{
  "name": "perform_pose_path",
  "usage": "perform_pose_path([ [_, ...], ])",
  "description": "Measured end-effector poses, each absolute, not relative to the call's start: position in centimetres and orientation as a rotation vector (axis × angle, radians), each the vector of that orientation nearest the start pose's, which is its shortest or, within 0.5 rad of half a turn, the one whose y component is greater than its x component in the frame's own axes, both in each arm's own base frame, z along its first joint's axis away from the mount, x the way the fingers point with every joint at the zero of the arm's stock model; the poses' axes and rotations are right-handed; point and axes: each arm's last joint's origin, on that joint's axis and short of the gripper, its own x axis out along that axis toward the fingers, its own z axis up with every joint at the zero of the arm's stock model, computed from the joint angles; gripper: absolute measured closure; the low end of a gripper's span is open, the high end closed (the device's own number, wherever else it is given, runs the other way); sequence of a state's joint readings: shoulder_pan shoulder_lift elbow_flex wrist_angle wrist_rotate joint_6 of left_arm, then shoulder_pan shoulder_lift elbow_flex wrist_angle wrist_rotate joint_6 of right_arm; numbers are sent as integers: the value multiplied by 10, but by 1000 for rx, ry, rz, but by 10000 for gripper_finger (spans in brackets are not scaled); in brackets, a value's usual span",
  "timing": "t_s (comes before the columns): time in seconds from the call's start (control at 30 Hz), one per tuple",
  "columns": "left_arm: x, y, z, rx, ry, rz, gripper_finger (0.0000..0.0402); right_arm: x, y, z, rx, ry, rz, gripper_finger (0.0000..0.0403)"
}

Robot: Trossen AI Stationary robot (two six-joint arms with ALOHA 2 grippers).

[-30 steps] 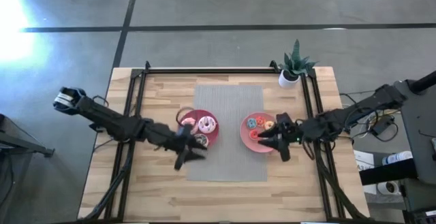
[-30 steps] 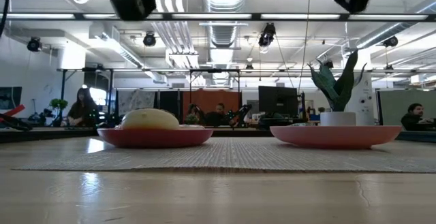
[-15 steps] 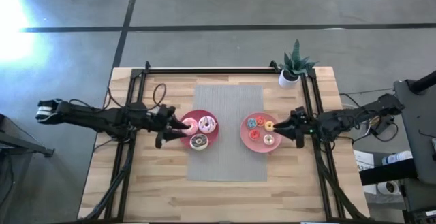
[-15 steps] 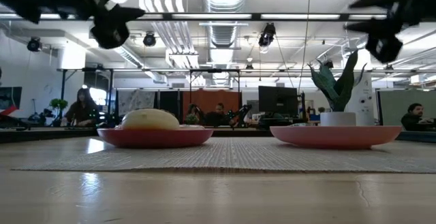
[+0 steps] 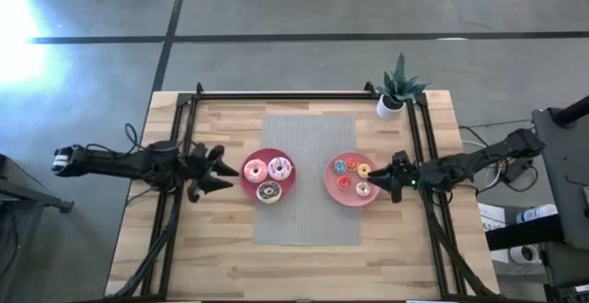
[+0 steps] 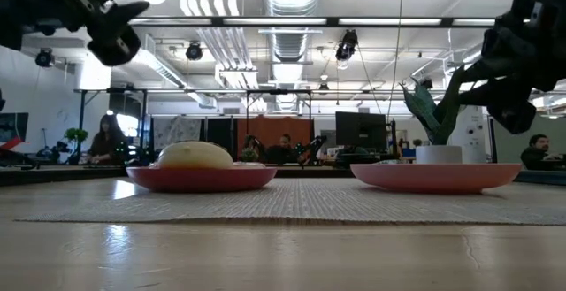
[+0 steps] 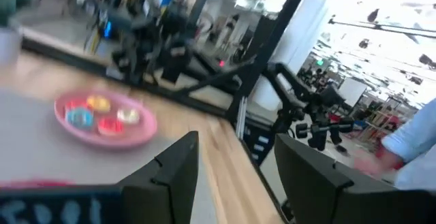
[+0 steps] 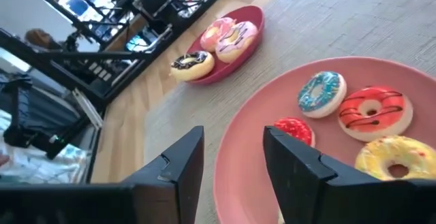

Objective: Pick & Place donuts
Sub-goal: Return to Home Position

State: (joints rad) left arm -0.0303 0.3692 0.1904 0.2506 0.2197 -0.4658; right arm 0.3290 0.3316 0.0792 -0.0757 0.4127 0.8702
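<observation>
Wooden worktop point(image 5: 304, 257) carries two pink plates: three donuts point(image 5: 268, 175) on one, five donuts point(image 5: 354, 176) on the other. We see both empty: left end effector point(image 5: 213, 167) spread, right end effector point(image 5: 379, 181) parted. We'd next choose a donut and descend.

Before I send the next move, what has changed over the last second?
Both arms pulled outward. The left pincer moved from the front of the left plate to its outer side, open and empty. The right pincer drew back to the right plate's outer rim, holding nothing. The donuts on both plates and the plant stayed put.
</observation>
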Motion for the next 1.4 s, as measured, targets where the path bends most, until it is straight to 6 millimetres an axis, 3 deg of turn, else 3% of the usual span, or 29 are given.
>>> perform_pose_path([
  [0.67,110,-10,220,-591,-2,-279,235,111,26,163,740,239,-210,261],
  [0.9,94,-9,192,-162,-113,-274,235,111,26,163,740,240,-210,261],
  [1.03,96,-9,176,-35,-87,-250,235,111,26,163,739,239,-210,266],
  [1.2,97,-6,170,35,-49,-155,235,111,26,163,739,240,-211,263],
  [1.4,98,-5,170,-80,-35,-129,235,111,26,163,739,240,-211,263],
])
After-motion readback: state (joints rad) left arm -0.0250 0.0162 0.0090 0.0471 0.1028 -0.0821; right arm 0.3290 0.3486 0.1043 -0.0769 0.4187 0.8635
